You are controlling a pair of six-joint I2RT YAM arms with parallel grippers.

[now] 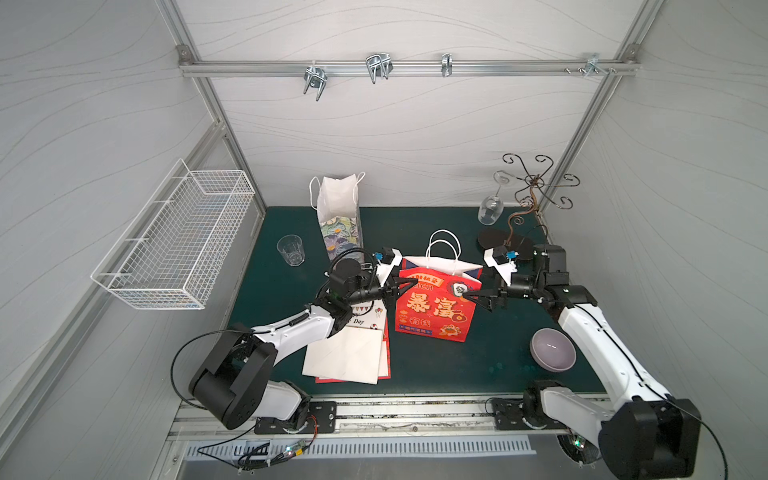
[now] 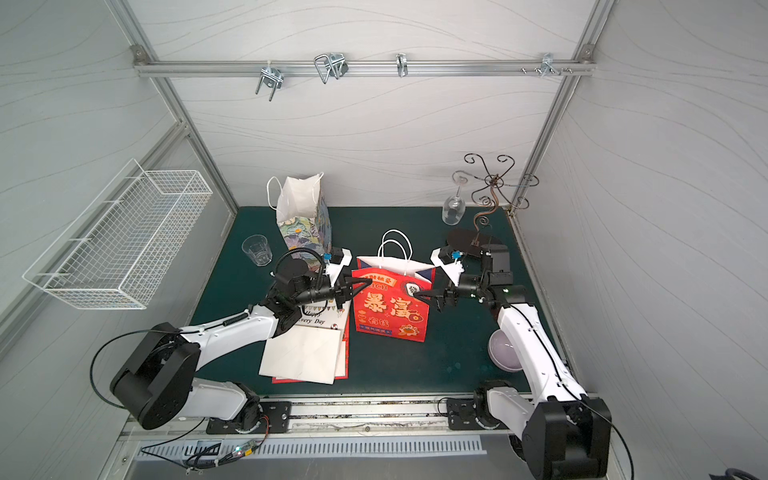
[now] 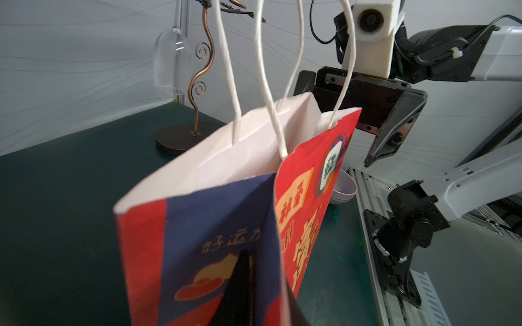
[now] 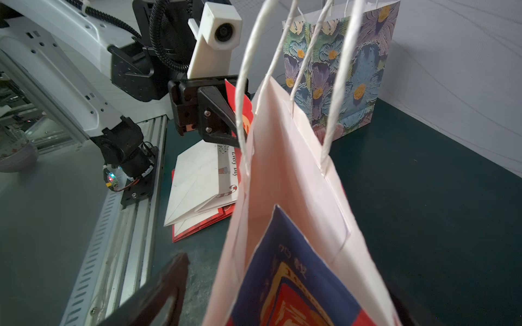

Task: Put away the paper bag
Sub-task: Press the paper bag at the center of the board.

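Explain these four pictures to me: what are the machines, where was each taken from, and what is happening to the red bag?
The white-and-black machines are two robot arms, each ending in a two-fingered gripper. Two pictures come from a twin camera overhead and look nearly alike; the other two come from a small camera on each arm's wrist, close to the bag. On the dark green mat stand a red paper bag with white handles and a floral paper bag; a stack of flat folded paper bags, a clear glass tumbler and a lilac bowl are nearby. A wine glass hangs upside down on a curly metal rack. The left gripper is pinched shut on the red bag's side edge; the right gripper is open at the opposite side, holding nothing.
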